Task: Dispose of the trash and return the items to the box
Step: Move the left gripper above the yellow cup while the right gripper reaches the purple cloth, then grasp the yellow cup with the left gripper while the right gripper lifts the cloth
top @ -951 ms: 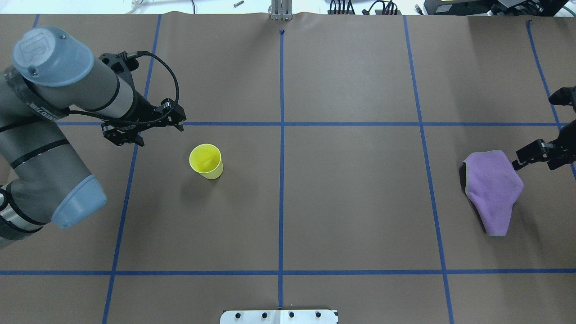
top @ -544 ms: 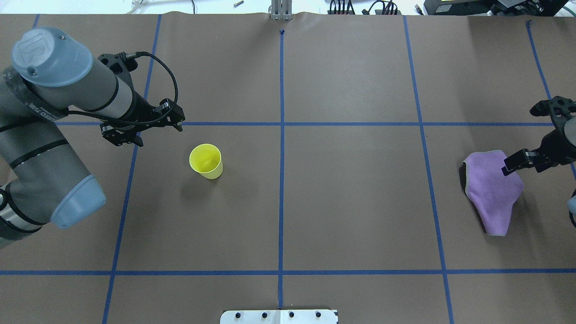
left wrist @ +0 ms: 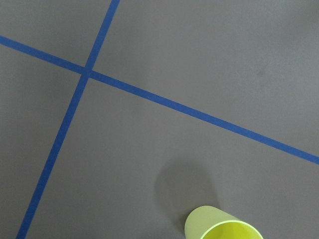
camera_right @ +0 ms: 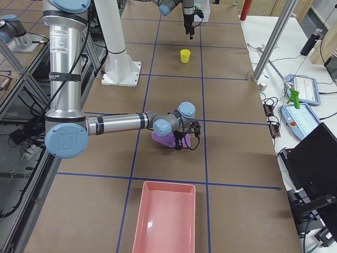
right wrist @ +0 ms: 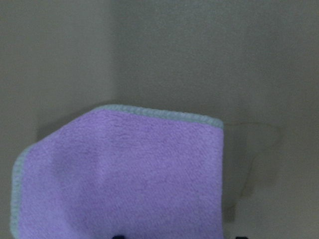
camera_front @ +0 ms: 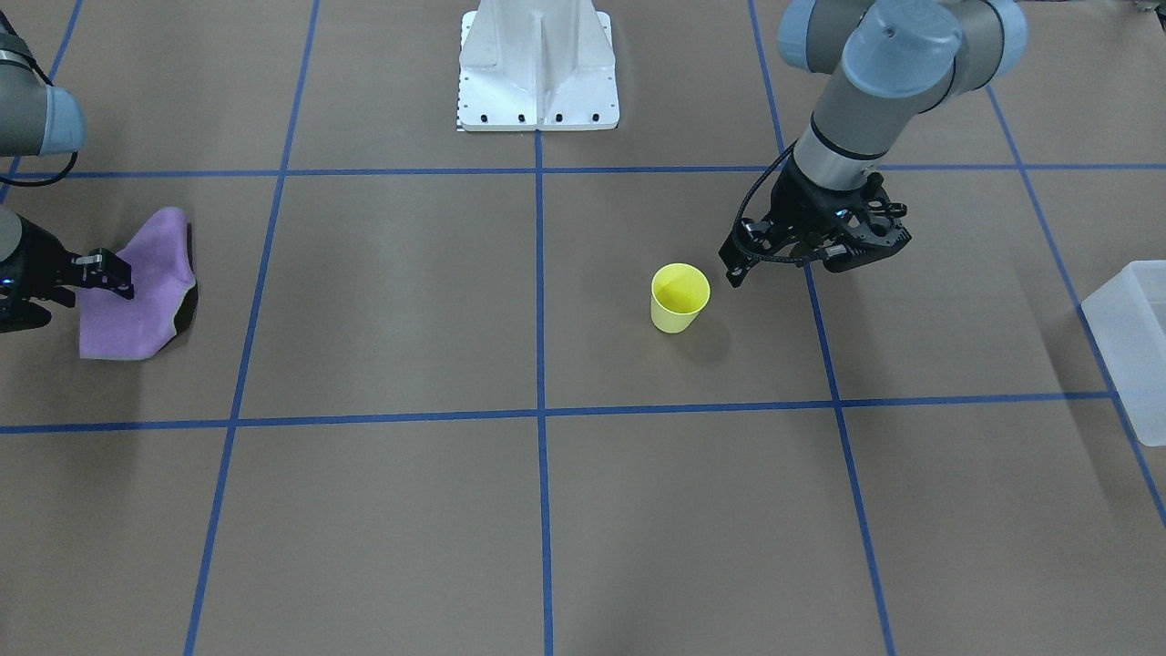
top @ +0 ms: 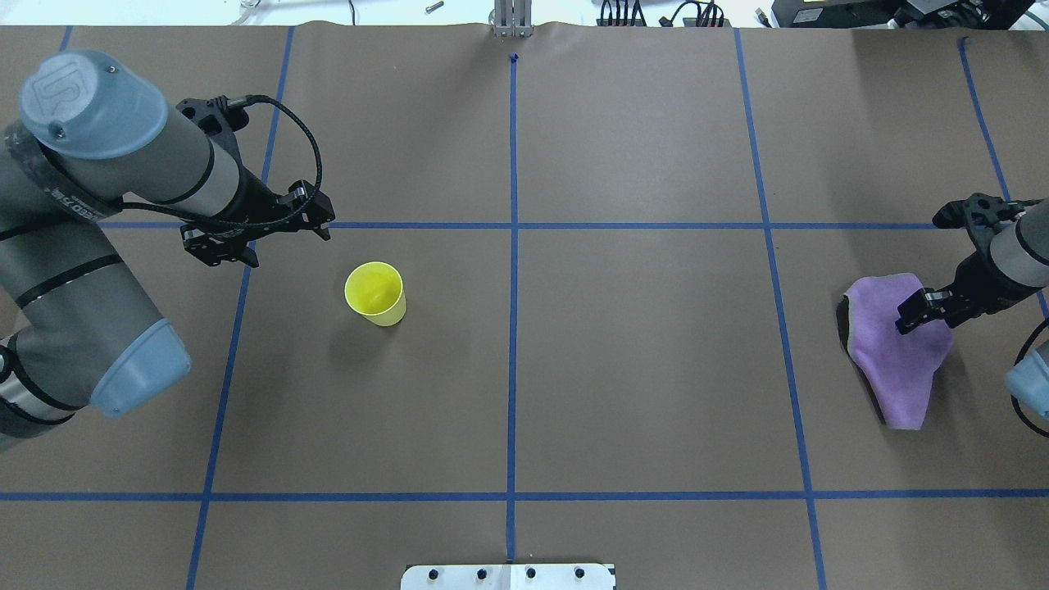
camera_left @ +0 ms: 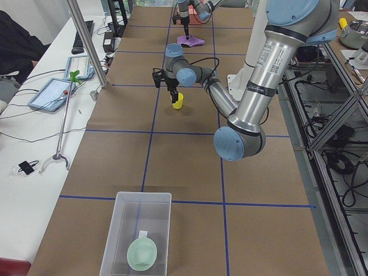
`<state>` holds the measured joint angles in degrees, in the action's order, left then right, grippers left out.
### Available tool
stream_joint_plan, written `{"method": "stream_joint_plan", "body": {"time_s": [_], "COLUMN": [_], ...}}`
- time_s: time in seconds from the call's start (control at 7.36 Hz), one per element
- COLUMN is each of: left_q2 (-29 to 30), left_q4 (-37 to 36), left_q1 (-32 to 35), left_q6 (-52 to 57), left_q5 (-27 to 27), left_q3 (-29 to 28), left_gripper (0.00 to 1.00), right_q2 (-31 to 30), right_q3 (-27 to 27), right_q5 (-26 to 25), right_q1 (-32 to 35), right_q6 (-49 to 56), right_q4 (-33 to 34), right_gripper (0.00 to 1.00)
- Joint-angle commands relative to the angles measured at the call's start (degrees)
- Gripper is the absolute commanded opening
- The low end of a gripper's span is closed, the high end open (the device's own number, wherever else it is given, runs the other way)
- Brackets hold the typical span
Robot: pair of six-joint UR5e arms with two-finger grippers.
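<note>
The yellow cup (top: pixel 374 292) stands upright and empty on the brown table; it also shows in the front view (camera_front: pixel 679 297) and at the bottom of the left wrist view (left wrist: pixel 222 230). My left gripper (top: pixel 262 233) hovers open and empty a little behind and to the left of the cup, apart from it. The translucent box (camera_left: pixel 122 214) sits at the table's left end with the mint-green bowl (camera_left: pixel 142 253) inside. My right gripper (top: pixel 930 307) is open over the back right part of a purple cloth (top: pixel 889 352), whose corner fills the right wrist view (right wrist: pixel 119 179).
A pink tray (camera_right: pixel 163 221) lies at the table's right end. The white robot pedestal (camera_front: pixel 537 73) stands at the middle of the robot's side. Blue tape lines divide the table. The box's corner shows at the front view's right edge (camera_front: pixel 1130 346).
My right arm has moved down, bringing its gripper closer to the purple cloth. My left gripper has not moved. The cup has not moved.
</note>
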<state>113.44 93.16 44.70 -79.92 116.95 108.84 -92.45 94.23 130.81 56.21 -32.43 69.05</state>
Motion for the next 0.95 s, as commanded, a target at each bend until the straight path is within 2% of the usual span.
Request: {"method": "stream_joint_plan", "body": {"time_s": [0.0, 0.27, 0.54, 0.82], "left_q2": [-0.1, 0.4, 0.4, -0.2], "left_q4": [0.0, 0.1, 0.2, 2.7], "left_q1": [-0.1, -0.1, -0.1, -2.9], "left_q6": [0.1, 0.0, -0.1, -0.2], "left_q5": [-0.1, -0.1, 0.0, -3.0], "left_q3": [0.0, -1.1, -1.7, -3.4], "left_gripper": [0.98, 0.98, 0.98, 0.98], "right_q2": [0.2, -0.1, -0.8, -0.8], "right_q3": [-0.2, 1.6, 4.6, 7.5], "right_q5": [0.2, 3.1, 5.4, 9.3], "right_q1": [0.0, 1.4, 5.6, 10.2], "right_q6": [0.2, -0.2, -0.2, -0.2], "right_q4": [-2.7, -3.2, -2.2, 0.2], "right_gripper": [0.00, 0.00, 0.00, 0.00]}}
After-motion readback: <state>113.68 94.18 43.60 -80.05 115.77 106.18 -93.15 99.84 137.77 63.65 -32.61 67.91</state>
